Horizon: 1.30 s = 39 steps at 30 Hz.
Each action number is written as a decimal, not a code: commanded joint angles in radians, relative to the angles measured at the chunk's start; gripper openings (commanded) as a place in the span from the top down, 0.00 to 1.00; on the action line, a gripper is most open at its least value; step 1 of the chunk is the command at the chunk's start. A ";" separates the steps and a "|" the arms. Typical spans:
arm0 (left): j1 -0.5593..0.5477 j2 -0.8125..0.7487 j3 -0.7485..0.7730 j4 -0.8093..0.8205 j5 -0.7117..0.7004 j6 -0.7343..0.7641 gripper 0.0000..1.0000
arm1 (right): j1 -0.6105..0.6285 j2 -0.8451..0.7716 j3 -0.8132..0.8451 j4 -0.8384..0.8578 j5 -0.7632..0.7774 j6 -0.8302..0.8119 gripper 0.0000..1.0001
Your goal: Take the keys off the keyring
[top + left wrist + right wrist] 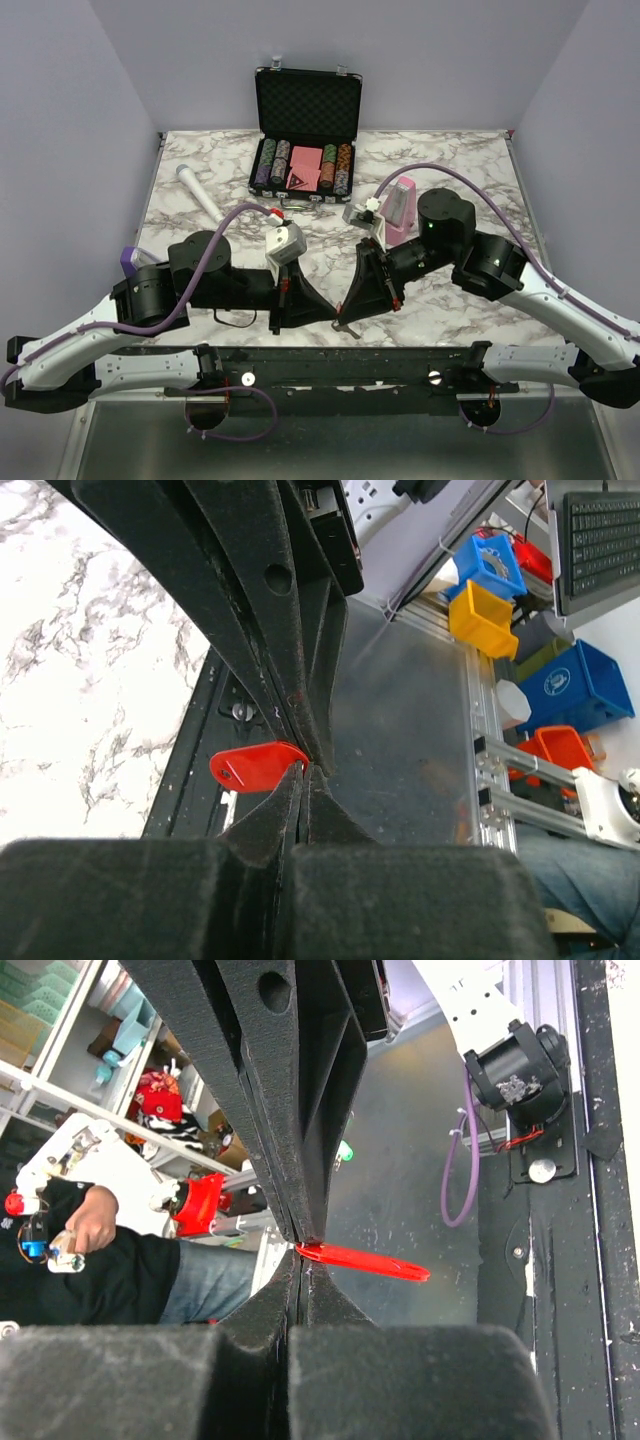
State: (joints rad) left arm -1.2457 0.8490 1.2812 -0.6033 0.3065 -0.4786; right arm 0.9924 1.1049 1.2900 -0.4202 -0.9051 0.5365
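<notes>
The keyring, a thin red oval tag, shows flat in the left wrist view (255,765) and edge-on in the right wrist view (365,1261). Both grippers meet tip to tip above the table's near edge. My left gripper (303,772) is shut, its tips pinched at the tag's right end; from above it sits at centre front (333,314). My right gripper (300,1257) is shut at the same end of the tag; from above it comes in from the right (347,312). The tag juts out sideways from the joined tips. The silver keys show just below the fingertips in the top view.
A pink metronome (400,210) stands just behind the right arm. An open black case (305,105) with poker chips and pink cards is at the back. A white microphone (200,195) lies at the left, and a purple object (130,258) is beside the left arm. The black front rail (320,365) runs below the grippers.
</notes>
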 commanded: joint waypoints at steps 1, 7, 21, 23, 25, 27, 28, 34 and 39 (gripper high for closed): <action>-0.001 0.047 -0.029 -0.047 0.145 0.003 1.00 | -0.005 0.024 0.055 0.066 0.095 -0.035 0.99; 0.005 0.007 -0.075 0.020 0.002 -0.103 1.00 | -0.005 -0.002 0.014 0.121 0.164 -0.004 0.99; -0.006 -0.231 -0.488 0.547 -0.564 -0.574 1.00 | -0.005 -0.048 -0.106 0.297 0.344 0.131 0.99; -0.014 -0.214 -0.473 0.525 -0.584 -0.580 1.00 | -0.006 -0.042 -0.113 0.301 0.363 0.146 0.99; -0.021 -0.196 -0.462 0.517 -0.592 -0.580 1.00 | -0.005 -0.042 -0.127 0.316 0.379 0.164 0.99; -0.024 -0.180 -0.450 0.488 -0.590 -0.581 1.00 | -0.005 -0.039 -0.135 0.324 0.379 0.172 0.99; -0.026 -0.176 -0.438 0.465 -0.592 -0.577 1.00 | -0.003 -0.042 -0.136 0.322 0.377 0.172 0.99; -0.024 -0.168 -0.329 0.262 -0.593 -0.485 0.58 | -0.005 -0.057 -0.124 0.229 0.359 0.128 0.99; -0.023 -0.208 -0.238 -0.027 -0.673 -0.417 0.33 | -0.006 0.030 -0.017 -0.032 0.313 0.103 0.99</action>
State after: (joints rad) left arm -1.2621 0.6651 0.9817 -0.3508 -0.3038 -0.9600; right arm 0.9783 1.0634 1.1912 -0.2749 -0.5415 0.6647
